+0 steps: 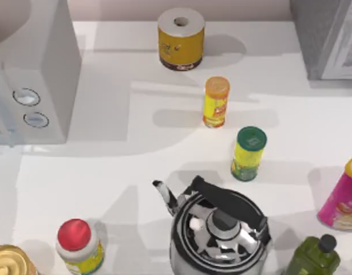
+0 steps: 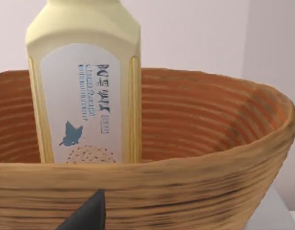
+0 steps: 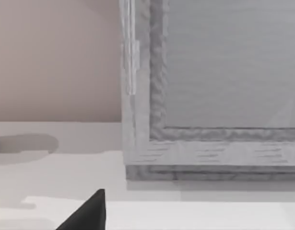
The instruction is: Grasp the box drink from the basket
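1. I am looking through the left wrist view, and the box drink [image 2: 82,96] is standing upright inside the basket [image 2: 195,191].
2. The box drink is pale yellow, with a lighter label and a small blue-green mark on it.
3. It is standing against the basket's near wall, and its top is sticking up above the rim.
4. My left hand [image 2: 87,215] is hanging just outside the basket's wall, apart from the box drink. I cannot tell if this hand is open or closed.
5. My right hand [image 3: 87,213] is hanging over the white surface [image 3: 51,158], near a grey cabinet [image 3: 209,96]. I cannot tell if it is open or closed either.
6. In the top view, a kettle [image 1: 218,232] is sitting at the near edge of the surface, and a canister with an orange lid [image 1: 216,102] is standing near the middle.
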{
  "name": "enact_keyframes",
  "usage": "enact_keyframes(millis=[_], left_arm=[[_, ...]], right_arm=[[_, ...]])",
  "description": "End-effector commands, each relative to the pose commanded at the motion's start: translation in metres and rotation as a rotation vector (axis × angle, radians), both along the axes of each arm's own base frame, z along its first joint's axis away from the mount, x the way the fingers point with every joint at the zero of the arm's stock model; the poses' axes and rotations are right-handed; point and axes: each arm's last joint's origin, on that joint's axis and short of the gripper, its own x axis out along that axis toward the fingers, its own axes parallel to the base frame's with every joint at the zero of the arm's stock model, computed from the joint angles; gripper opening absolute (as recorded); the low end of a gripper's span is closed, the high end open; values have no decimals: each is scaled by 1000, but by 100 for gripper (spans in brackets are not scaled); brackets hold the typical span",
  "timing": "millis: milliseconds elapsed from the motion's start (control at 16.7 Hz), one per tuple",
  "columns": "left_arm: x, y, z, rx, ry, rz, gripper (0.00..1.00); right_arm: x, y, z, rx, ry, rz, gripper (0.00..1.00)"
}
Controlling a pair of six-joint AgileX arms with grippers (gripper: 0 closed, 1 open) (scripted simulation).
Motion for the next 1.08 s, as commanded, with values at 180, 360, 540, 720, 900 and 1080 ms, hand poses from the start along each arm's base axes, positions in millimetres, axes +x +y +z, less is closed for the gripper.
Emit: enact_keyframes(millis=[180,360,540,720,900,1080], left_arm=[[42,21,14,3,-1,-2,100],[79,43,15,2,5,-3,100],[104,60,10,-1,13,-3,100],[113,67,7,-3,17,-3,100],[113,67,7,-3,17,-3,100],[114,66,11,2,8,-4,100]], right_arm=[[0,0,0,0,0,0,100],[0,0,0,0,0,0,100],[0,0,0,0,0,0,100],[0,0,0,0,0,0,100],[0,0,0,0,0,0,100],[0,0,0,0,0,0,100]])
